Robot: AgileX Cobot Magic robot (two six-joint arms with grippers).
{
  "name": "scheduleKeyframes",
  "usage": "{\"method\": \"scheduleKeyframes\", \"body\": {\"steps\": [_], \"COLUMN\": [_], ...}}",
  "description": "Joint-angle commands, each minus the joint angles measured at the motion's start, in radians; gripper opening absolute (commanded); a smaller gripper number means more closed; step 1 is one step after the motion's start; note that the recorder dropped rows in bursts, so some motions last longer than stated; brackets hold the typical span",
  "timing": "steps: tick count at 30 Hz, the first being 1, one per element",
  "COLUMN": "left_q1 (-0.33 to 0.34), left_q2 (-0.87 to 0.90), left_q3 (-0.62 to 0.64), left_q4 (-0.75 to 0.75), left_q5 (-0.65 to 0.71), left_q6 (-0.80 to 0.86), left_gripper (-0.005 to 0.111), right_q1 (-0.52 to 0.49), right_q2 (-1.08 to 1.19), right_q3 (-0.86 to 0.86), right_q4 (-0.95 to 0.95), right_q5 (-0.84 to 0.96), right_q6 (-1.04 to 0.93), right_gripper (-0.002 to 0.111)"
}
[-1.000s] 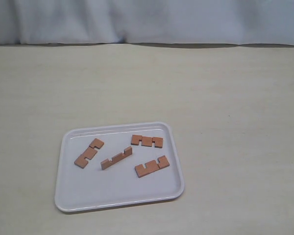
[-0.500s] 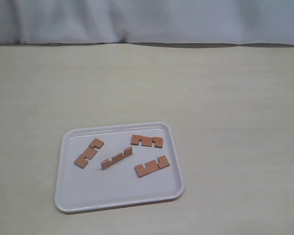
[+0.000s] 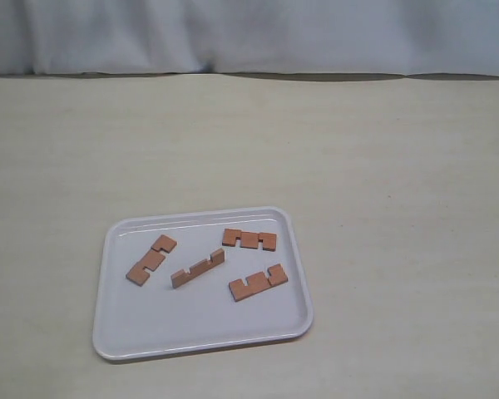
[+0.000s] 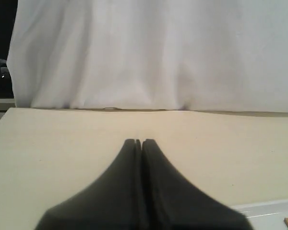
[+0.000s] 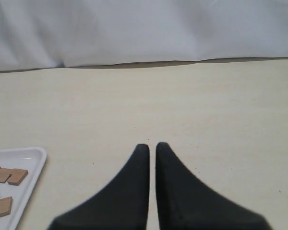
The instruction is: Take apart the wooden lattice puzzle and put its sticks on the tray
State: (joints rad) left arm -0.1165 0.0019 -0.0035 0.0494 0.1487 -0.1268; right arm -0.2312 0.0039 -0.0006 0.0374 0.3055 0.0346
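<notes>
Four sticks (image 3: 198,268) lie apart inside the rim of the tray (image 3: 200,320), near the tabletop's (image 3: 399,166) front edge, left of centre. I see open surface running right and to the far edge. My left gripper (image 4: 138,141) is pressed together and the right gripper (image 5: 152,145) nearly so, both holding nothing.

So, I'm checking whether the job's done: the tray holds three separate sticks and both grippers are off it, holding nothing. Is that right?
Not quite. The exterior view shows four separate sticks on the tray, not three. The left gripper and right gripper are indeed off it, holding nothing.
</notes>
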Motion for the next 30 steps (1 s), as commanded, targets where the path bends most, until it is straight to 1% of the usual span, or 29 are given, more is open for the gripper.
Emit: {"method": "scheduleKeyframes", "body": {"steps": [1,7,10,13,16,24,30], "left_q1": [0.0,0.0,0.0,0.0,0.0,0.0,0.0], "left_q2": [-0.002,-0.002,-0.002,-0.002,-0.002,-0.002,-0.002], "left_q3": [0.003,0.003,0.003,0.003,0.003,0.003,0.003], "left_q4": [-0.01,-0.021,-0.038,-0.096,-0.049,-0.034,-0.034], "left_q5": [-0.032,-0.033,0.001,0.044,0.071,0.188,0.19], "left_q6": [-0.01,-0.009,-0.011,-0.043,-0.038,-0.036,-0.036], "left_gripper": [0.0,0.0,0.0,0.0,0.0,0.0,0.0], "right_q1": [0.002,0.002,0.002,0.002,0.002,0.002,0.002], "right_q2": [-0.004,-0.004,-0.004,-0.004,-0.004,-0.004,-0.004], "right_q3": [0.001,0.001,0.001,0.001,0.001,0.001,0.001], "right_q4": [0.003,0.003,0.003,0.003,0.003,0.003,0.003], "right_q5": [-0.012,-0.012,-0.012,-0.012,-0.012,-0.012,-0.012], "right_q6": [-0.006,-0.006,-0.006,-0.006,-0.006,-0.006,-0.006], "right_gripper": [0.004,0.004,0.004,0.004,0.004,0.004,0.004]}}
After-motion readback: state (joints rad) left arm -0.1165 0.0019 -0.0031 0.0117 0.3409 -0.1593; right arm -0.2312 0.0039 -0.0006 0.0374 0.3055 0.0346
